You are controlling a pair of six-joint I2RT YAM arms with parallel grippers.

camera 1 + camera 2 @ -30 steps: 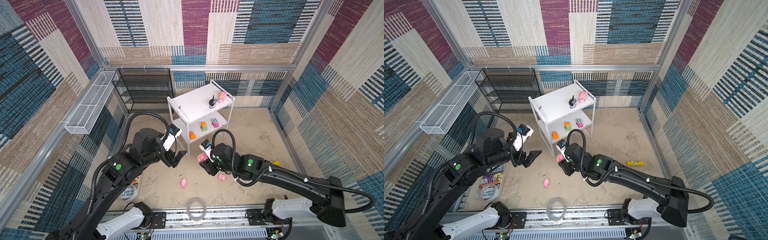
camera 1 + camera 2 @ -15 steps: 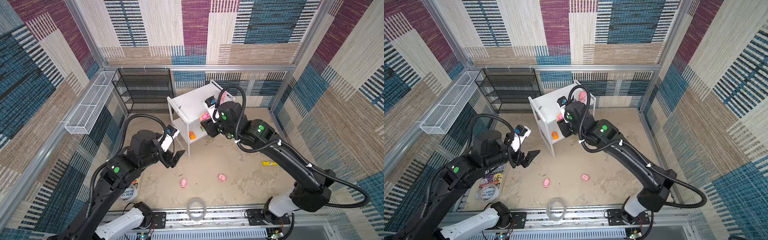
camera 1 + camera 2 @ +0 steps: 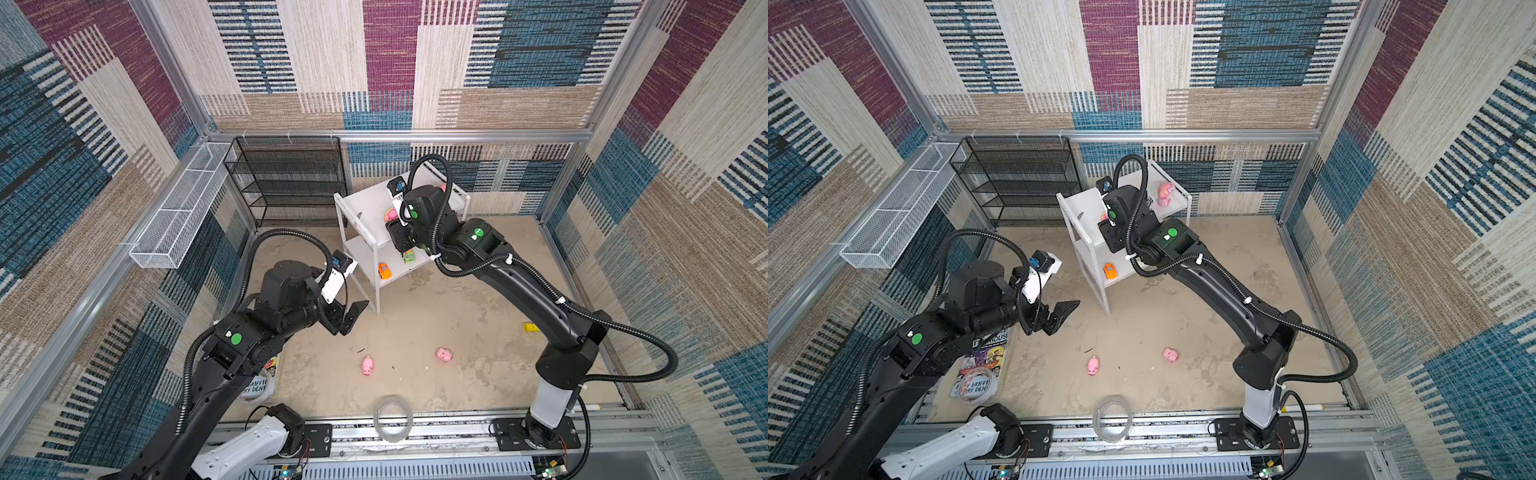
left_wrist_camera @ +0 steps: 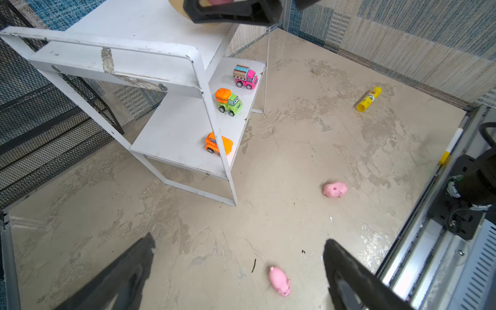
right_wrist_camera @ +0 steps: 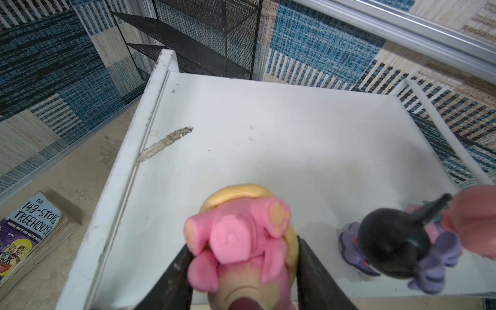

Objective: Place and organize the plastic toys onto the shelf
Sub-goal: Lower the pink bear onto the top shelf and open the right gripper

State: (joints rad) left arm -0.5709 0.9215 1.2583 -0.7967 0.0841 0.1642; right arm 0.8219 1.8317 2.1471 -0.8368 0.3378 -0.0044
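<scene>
Pink toy (image 5: pixel 236 239) gripped by R gripper (image 5: pixel 243 253) over shelf's (image 5: pixel 268 134) top board.

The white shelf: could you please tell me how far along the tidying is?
Done: the orange car, green-orange car and pink car stand on the lower board; the black-purple figure and a pink figure on the top board. In hand: the right gripper holds a pink bear over the top board. Left: two pink pigs lie on the floor; the left gripper is open.
</scene>
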